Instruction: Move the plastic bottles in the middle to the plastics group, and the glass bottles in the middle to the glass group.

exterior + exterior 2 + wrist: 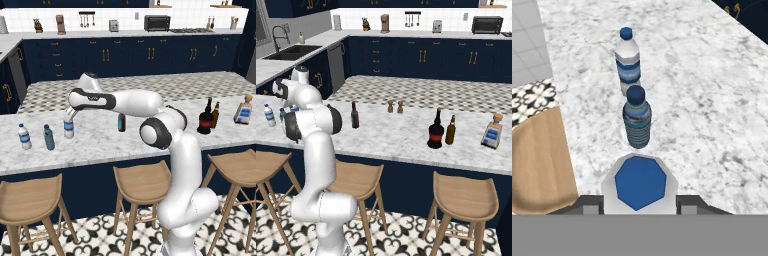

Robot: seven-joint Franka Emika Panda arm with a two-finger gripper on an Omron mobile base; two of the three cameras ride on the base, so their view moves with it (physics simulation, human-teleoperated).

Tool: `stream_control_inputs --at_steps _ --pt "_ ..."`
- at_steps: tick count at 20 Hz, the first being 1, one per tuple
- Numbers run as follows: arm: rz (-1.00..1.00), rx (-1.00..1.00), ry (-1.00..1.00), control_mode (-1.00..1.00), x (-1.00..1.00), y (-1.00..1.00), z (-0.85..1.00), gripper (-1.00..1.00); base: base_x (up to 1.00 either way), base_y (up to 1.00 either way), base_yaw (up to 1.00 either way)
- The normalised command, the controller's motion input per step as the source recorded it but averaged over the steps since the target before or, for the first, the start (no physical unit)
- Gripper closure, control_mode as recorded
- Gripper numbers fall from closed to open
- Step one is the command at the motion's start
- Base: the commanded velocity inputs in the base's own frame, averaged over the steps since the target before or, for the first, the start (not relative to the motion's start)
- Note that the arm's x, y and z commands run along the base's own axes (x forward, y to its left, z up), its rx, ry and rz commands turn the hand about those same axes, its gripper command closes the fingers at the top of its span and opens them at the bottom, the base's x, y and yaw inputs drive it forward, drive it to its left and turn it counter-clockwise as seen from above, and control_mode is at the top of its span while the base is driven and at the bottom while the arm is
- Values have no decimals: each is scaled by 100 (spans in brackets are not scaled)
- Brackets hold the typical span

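- Step in hand: carrying the middle plastic bottle (69, 129) to the plastics group at the left end of the table (100, 142).
- Gripper (69, 120): closed partway around the bottle's upper body, one finger on each side. In the hand view the bottle's cap (640, 182) sits between the two finger tips, so the bottle is judged to be held.
- Bottle position: upright, near the table surface, just right of the group. Whether its base touches the marble cannot be told.
- Plastics group: clear labelled bottle (24, 137) at the far left, teal bottle (48, 137) beside it. The hand view looks down on both in line, teal bottle (636, 119) nearer, clear one (627, 60) beyond.
- Glass items: slim dark long-necked bottle (354, 115) stands mid-table, not yet moved. Round-bellied black bottle (435, 131) stands beside the amber beer bottle (450, 130), near the square flask (492, 131), apparently already at the glass group.
- Next move, as a judgement: set the bottle down upright close to the teal one without knocking it, spread the fingers and lift clear. Then swing right for the slim dark bottle.
- Risk: the gap to the teal bottle is small, and a sideways drift on release could topple either.
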Motion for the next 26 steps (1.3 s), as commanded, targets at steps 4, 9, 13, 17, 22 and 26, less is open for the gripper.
stream_control_inputs --at_steps 4,9,13,17,22,26 --pt "5 0 0 -100 20 9 -15 100 0 0 0" --pt "6 0 0 -100 15 20 -31 100 0 0 0" --pt "7 0 0 -100 7 21 -32 100 0 0 0" --pt "6 0 0 -100 12 14 -29 100 0 0 0" --pt "5 -1 0 -100 12 6 -28 100 0 0 0" --pt "3 -4 0 -100 11 4 -14 100 0 0 0"
